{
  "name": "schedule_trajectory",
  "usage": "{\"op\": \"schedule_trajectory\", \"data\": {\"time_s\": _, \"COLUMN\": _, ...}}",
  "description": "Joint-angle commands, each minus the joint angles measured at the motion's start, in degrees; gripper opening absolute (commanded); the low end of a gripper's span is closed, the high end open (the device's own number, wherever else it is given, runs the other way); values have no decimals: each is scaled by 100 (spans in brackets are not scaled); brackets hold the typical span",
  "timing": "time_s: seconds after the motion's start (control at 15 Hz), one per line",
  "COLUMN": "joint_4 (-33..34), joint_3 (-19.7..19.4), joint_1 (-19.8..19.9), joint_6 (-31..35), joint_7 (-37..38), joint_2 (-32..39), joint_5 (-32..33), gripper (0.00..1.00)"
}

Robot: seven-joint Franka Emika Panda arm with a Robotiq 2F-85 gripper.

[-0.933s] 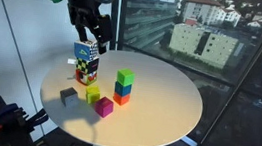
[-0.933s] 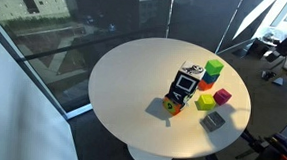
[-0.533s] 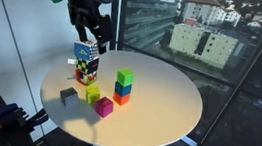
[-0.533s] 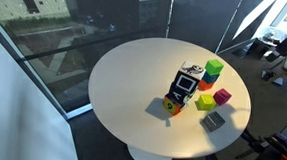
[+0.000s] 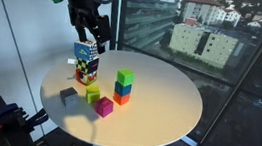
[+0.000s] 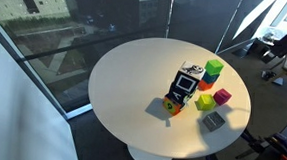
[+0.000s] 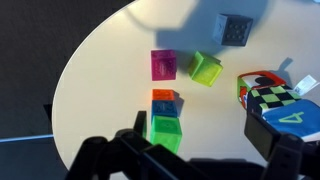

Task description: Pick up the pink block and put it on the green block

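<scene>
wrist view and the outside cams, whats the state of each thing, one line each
hand: open, empty, raised off the table
pink block: lying on the table, not held
green block: top of a three-block stack, nothing on it
blue block: middle of the stack
red-orange block: bottom of the stack
lime block: loose on the table
grey block: loose on the table
stack of three patterned cubes: standing on the table

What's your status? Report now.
Gripper open, empty, raised. Pink block untouched. Green block tops a stack. Lime block close beside pink block.
</scene>
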State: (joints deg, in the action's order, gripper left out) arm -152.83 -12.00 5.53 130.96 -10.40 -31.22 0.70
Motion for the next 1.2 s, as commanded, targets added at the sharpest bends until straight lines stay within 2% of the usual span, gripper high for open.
{"op": "schedule_trajectory", "data": {"time_s": 0.0, "joint_4": 213, "joint_3": 191, "joint_1": 52, "joint_6": -14, "joint_7": 231, "joint_2": 241, "joint_5": -34, "gripper": 100}}
{"op": "schedule_trajectory", "data": {"time_s": 0.6, "joint_4": 563, "joint_3": 609, "joint_1": 187, "joint_6": -151, "joint_7": 990, "joint_2": 997, "joint_5": 264, "gripper": 100}}
{"op": "schedule_trajectory", "data": {"time_s": 1.13, "joint_4": 962, "joint_3": 688, "joint_1": 193, "joint_6": -268, "joint_7": 1422, "joint_2": 2003, "joint_5": 595, "gripper": 100}}
